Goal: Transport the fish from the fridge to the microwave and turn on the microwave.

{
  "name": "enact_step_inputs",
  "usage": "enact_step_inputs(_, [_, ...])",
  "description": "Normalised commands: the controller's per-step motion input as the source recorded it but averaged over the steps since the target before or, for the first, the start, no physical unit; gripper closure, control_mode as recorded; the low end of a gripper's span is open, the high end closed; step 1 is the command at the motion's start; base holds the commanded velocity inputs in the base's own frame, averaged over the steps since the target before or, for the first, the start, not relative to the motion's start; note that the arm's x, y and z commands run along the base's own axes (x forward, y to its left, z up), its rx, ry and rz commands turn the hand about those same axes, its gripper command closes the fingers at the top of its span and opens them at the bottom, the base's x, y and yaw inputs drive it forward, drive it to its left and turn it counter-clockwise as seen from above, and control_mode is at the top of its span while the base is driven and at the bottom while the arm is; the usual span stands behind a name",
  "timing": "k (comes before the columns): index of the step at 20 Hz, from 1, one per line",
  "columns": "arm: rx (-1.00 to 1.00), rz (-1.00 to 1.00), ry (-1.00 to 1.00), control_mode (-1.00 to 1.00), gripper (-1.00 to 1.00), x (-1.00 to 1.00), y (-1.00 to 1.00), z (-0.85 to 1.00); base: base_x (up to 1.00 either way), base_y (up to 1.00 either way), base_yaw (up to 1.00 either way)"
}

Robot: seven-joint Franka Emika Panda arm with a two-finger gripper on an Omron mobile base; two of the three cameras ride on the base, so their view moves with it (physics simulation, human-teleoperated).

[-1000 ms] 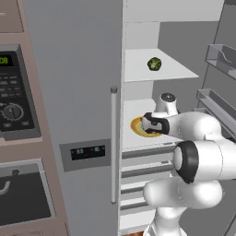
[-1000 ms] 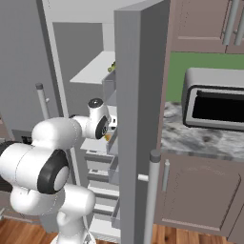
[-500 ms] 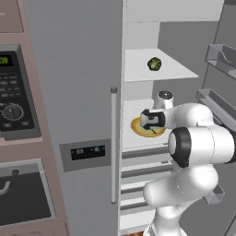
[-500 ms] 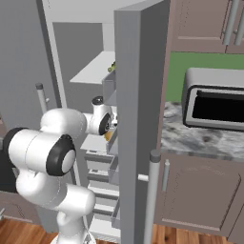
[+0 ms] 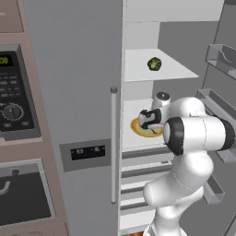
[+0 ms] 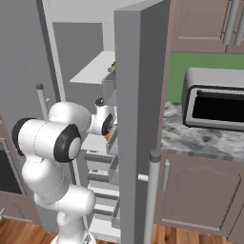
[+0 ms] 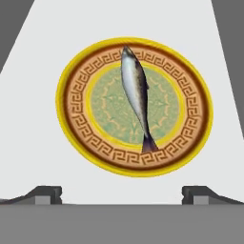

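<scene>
Hand view gives you the clearest look: the fish [image 7: 137, 99] lies on a yellow-rimmed plate [image 7: 81, 138] with a brown key-pattern ring and green centre, head toward the far edge of the plate and tail toward the near edge. That plate sits on a white shelf [image 7: 43, 71] inside the fridge [image 5: 83, 69]. Your gripper [image 7: 122, 193] hangs above the plate with its jaws spread fully wide and nothing between them; the two dark fingertips [image 7: 47, 193] sit clear of the plate's near rim.

From the left base view you can see the gripper [image 5: 148, 119] over the plate [image 5: 136, 128] on the middle shelf, with a lumpy green vegetable [image 5: 154, 64] on the shelf above. The microwave [image 5: 16, 99] is built in to the left of the fridge, its green digits lit. In the right base view the open fridge door [image 6: 140, 119] hides most of the shelf.
</scene>
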Motion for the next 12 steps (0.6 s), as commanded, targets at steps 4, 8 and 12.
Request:
enact_step_inputs(4, [0.0,0.0,0.0,-1.0,-1.0,0.22,-0.03,-0.16,0.0,0.0,0.0])
enact_step_inputs(8, [0.0,0.0,0.0,-1.0,-1.0,0.22,-0.04,-0.11,0.0,0.0,0.0])
enact_step_inputs(12, [0.0,0.0,0.0,-1.0,-1.0,0.23,-0.04,-0.1,0.0,0.0,0.0])
